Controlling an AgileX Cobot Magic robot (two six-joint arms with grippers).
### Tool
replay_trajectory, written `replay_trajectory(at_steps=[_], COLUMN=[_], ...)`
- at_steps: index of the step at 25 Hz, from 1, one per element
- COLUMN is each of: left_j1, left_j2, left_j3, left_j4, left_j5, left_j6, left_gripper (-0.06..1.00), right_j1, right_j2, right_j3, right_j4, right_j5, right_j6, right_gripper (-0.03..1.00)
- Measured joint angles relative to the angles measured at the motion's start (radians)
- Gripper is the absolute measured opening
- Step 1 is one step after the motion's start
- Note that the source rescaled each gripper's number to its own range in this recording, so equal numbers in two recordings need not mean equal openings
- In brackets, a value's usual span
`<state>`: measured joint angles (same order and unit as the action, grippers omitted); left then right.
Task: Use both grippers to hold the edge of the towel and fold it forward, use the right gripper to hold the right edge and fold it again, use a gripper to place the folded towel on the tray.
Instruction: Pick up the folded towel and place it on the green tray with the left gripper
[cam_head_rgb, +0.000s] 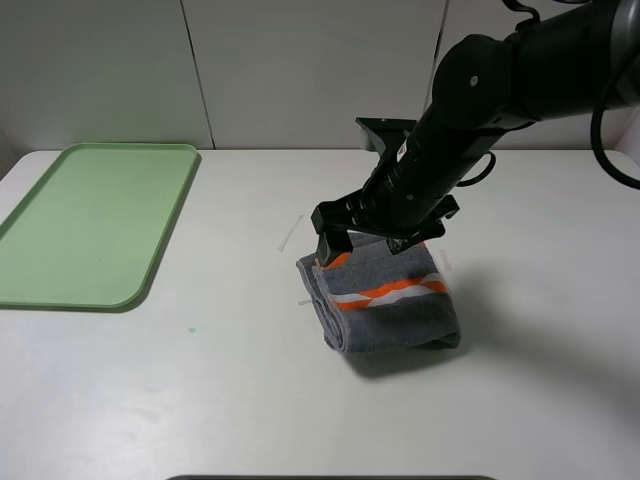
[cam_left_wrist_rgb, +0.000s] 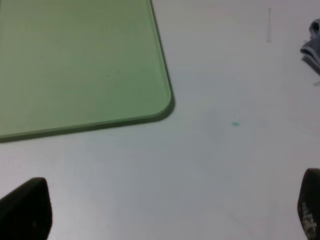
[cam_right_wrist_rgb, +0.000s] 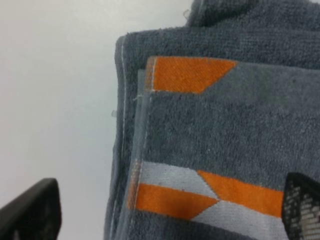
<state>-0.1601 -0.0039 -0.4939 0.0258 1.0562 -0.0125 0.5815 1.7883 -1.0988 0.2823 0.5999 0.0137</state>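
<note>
1. The towel (cam_head_rgb: 390, 305) lies on the white table (cam_head_rgb: 200, 400), right of centre. It is a compact folded bundle, grey, with orange patches and a white stripe facing up. Layered edges show along its left side.
2. You can judge both folds done, because the cloth is stacked several layers thick.
3. The right gripper (cam_head_rgb: 365, 245) hangs just above the towel's far edge, its jaws spread wide and grasping nothing.
4. The tray (cam_head_rgb: 90, 225), pale green, sits well apart at the left with nothing on it.
5. The left gripper (cam_left_wrist_rgb: 170, 210) hovers over bare table near the tray's corner, its jaws likewise released and empty.
6. What is left for you is to grip the bundle and carry it to the tray.
7. No brand, label or readable writing shows anywhere.
</note>
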Motion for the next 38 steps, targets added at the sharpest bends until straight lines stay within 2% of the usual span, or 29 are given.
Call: replay_trajectory(at_steps=[13, 17, 23, 27, 32, 38], left_j1=[0.0, 0.0, 0.0, 0.0, 0.0, 0.0], left_j2=[0.0, 0.0, 0.0, 0.0, 0.0, 0.0], left_j3=[0.0, 0.0, 0.0, 0.0, 0.0, 0.0], left_j4=[0.0, 0.0, 0.0, 0.0, 0.0, 0.0], left_j5=[0.0, 0.0, 0.0, 0.0, 0.0, 0.0], left_j6=[0.0, 0.0, 0.0, 0.0, 0.0, 0.0], left_gripper=[1.0, 1.0, 1.0, 1.0, 1.0, 1.0], right_j1=[0.0, 0.0, 0.0, -0.006, -0.071, -0.235], right_j2=[-0.008, -0.073, -0.221, -0.371, -0.6, -0.877], right_j3=[0.0, 0.0, 0.013, 0.113, 0.265, 0.4], right_j4=[-0.002, -0.026, -0.027, -0.025, -0.015, 0.005], right_j5=[0.017, 0.079, 0.252, 0.281, 0.302, 0.383], right_j6=[-0.002, -0.014, -0.099, -0.15, -0.171, -0.226], right_gripper=[1.0, 1.0, 1.0, 1.0, 1.0, 1.0])
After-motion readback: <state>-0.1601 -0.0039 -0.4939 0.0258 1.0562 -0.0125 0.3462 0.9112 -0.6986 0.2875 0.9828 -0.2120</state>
